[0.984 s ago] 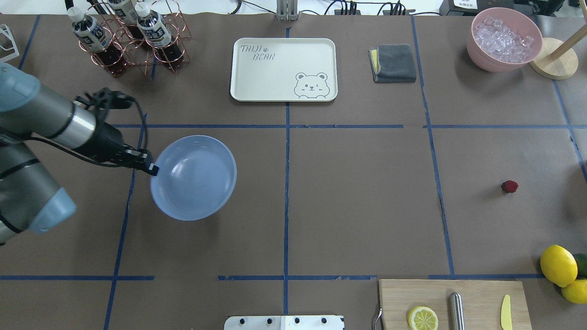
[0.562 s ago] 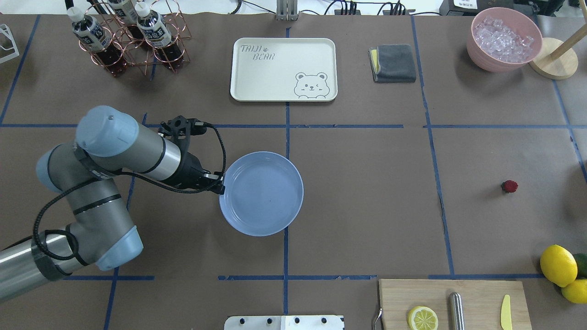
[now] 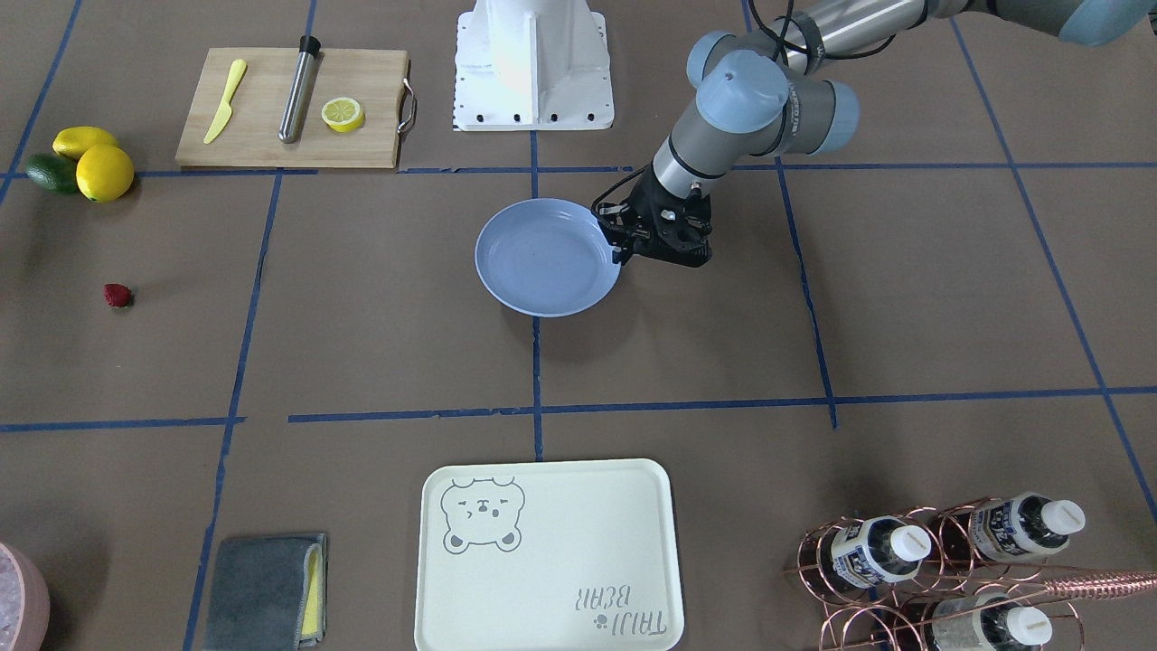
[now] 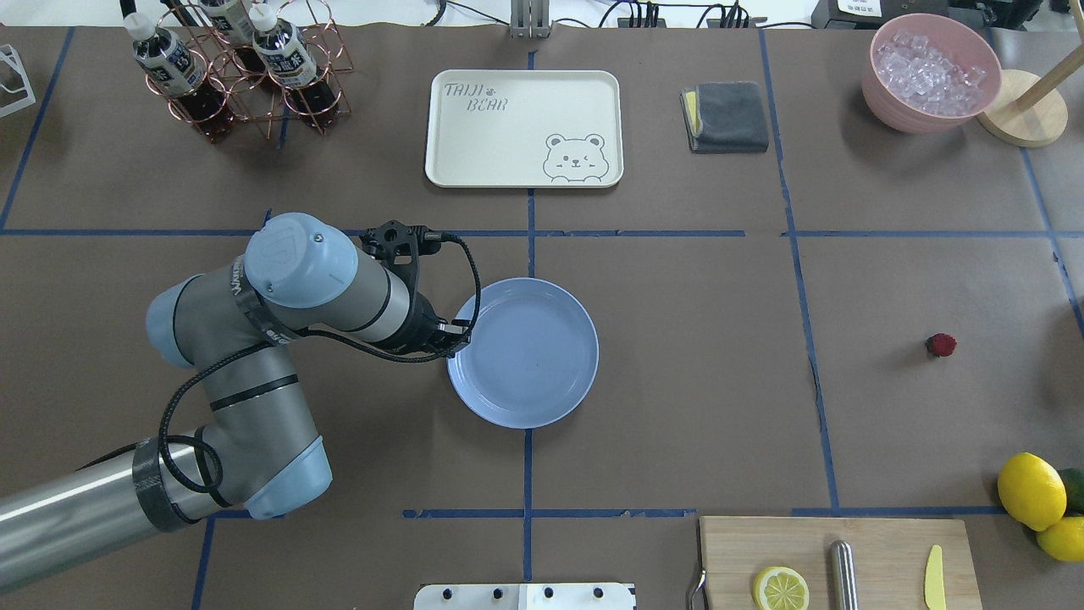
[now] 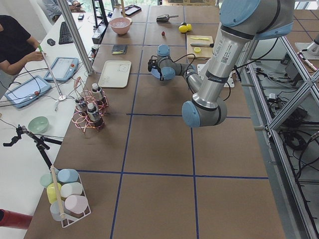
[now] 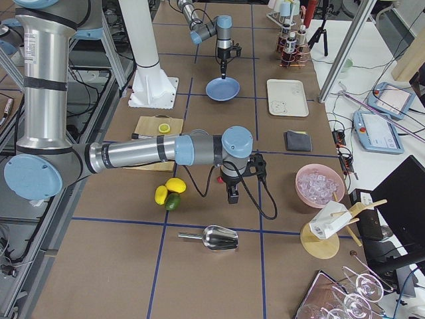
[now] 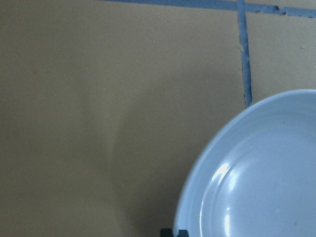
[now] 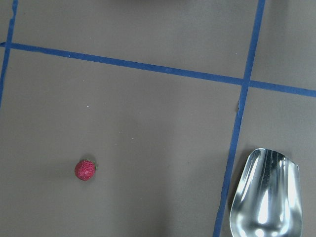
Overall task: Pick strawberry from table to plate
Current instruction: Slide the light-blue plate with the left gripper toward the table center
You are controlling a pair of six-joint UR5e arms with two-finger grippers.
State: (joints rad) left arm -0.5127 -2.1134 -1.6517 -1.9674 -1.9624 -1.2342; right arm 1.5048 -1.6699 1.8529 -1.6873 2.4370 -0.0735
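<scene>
The strawberry (image 4: pixel 941 345), tiny and dark red, lies on the brown table (image 4: pixel 677 381) at the right, far from the plate; it also shows in the front view (image 3: pixel 117 296) and the right wrist view (image 8: pixel 85 170). The light-blue plate (image 4: pixel 533 356) is held level just above the table, near its middle. My left gripper (image 4: pixel 453 339) is shut on the plate's left rim; the front view shows the gripper (image 3: pixel 624 253) at the plate (image 3: pixel 542 258). My right gripper (image 6: pixel 230 194) hovers over the strawberry's area, seen only in the exterior right view, so I cannot tell its state.
A cream bear tray (image 4: pixel 524 127), a grey cloth (image 4: pixel 726 116), a pink bowl of ice (image 4: pixel 931 72) and a bottle rack (image 4: pixel 237 68) line the far side. A cutting board (image 4: pixel 838 559) and lemons (image 4: pixel 1031 490) sit near right. A metal scoop (image 8: pixel 266 197) lies beside the strawberry.
My left arm has carried the plate rightward from the left of the table to near its middle, and the plate has gone from tilted to level. The strawberry has not moved.
</scene>
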